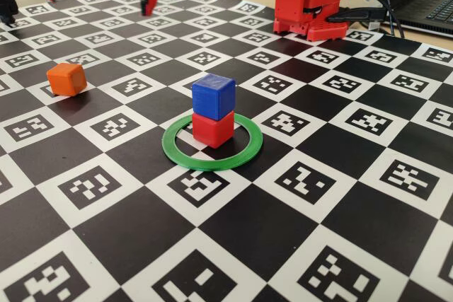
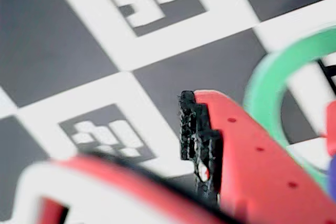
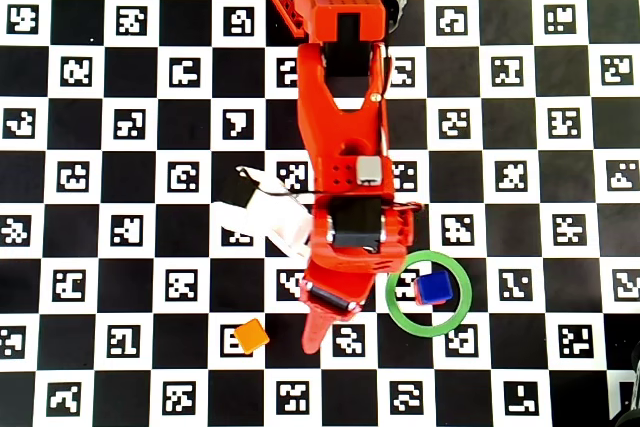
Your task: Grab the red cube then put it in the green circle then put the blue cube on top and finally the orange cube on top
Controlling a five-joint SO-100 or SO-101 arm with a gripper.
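Already two of the three placements look done: the red cube sits inside the green circle and the blue cube rests on top of it, slightly twisted but square enough to bear a third. What remains, by my judgement, is the orange cube, which lies alone on the tabletop at the left of the fixed view, well apart from the stack.

In the overhead view the tool points toward the bottom of the frame, between the orange cube at lower left and the ring at lower right. It carries nothing; one finger shows in the wrist view with checkered board beneath it, but whether the jaws are spread or pressed together I cannot tell.

The next move calls for swinging toward the lower left of the overhead frame, spreading over the orange cube, and pinching it squarely. Room there is generous: nothing crowds that cube, and the board's bottom edge is some squares away. The return is tighter, since the stack is tall and narrow; a low approach could knock the blue cube off, so the carry should arrive from above.
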